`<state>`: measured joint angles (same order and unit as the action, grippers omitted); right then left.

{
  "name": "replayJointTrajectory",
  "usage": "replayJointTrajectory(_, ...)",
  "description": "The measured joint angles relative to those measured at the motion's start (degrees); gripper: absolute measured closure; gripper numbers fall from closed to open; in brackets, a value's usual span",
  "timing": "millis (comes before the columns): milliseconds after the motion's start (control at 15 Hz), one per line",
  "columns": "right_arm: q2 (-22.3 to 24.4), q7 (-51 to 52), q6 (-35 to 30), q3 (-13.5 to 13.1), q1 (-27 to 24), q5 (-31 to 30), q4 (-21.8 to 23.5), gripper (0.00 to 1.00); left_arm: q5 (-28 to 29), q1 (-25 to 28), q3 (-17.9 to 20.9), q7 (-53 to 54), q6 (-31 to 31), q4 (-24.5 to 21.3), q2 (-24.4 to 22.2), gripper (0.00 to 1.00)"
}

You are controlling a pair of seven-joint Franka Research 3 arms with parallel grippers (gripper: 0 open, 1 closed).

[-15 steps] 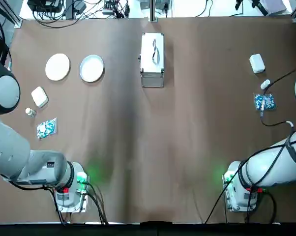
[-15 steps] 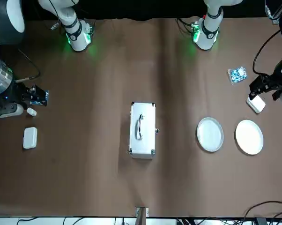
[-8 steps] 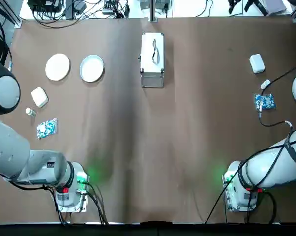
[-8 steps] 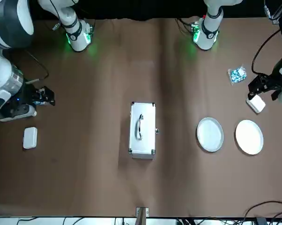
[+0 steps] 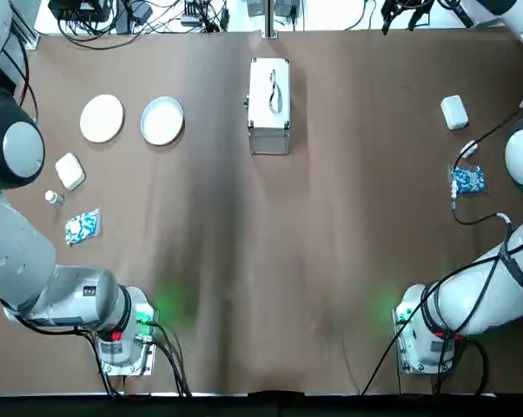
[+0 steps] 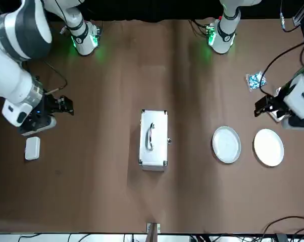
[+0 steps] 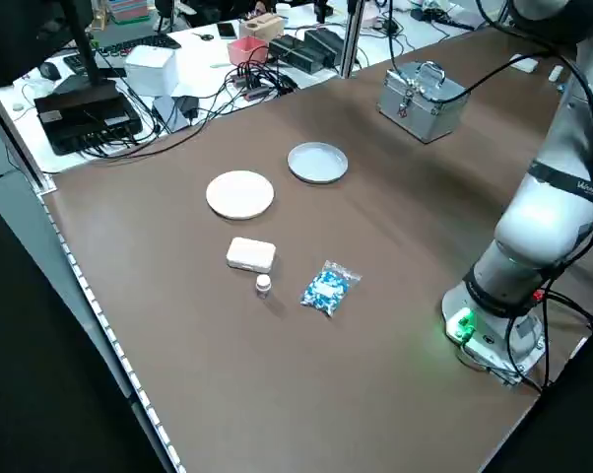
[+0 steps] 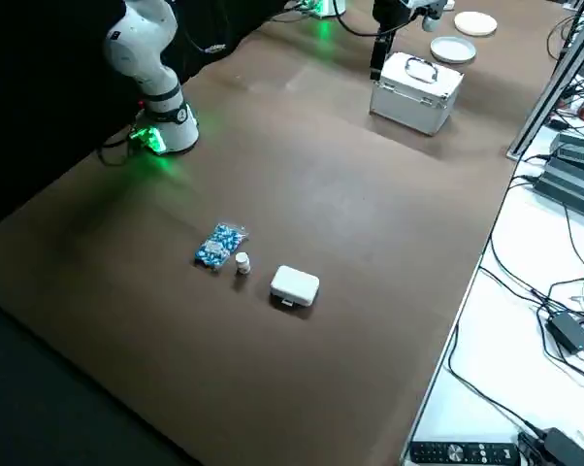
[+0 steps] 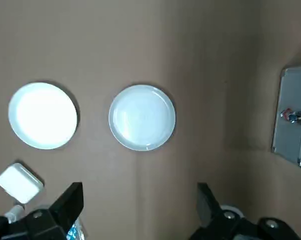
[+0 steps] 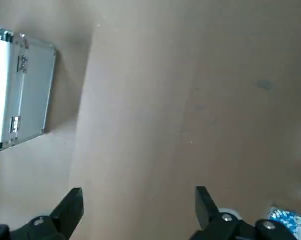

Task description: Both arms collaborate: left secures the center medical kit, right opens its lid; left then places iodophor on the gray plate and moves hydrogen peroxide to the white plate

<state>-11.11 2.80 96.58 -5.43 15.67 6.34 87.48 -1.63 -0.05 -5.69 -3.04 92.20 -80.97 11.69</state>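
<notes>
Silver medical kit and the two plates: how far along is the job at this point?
Done: nothing visible; the silver metal case is closed, and both round plates, white and gray, are bare.
In hand: nothing; left and right grippers are open above the table.
Left: securing, opening, both placements.

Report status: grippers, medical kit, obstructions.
Left gripper open, raised on left side; right gripper open, raised on right side. Medical kit closed, untouched at center. Nothing visible blocking it.
</notes>
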Motion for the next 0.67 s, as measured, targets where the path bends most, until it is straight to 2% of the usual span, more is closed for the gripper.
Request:
replayJointTrajectory(333, -2.9, -0.5, 0.7, 0.1, 4.8, 6.1, 0.1, 0.01, -0.6, -1.3, -0.2, -11.2, 2.7, -3.5, 5.8, 0.00)
replayJointTrajectory(667, -5.2, -0.5, 3.1, 0.0, 5.1, 15.1, 0.1, 0.01, -0.6, -5.3, -1.5, -27.5, 12.9, -10.3, 7.1, 0.00)
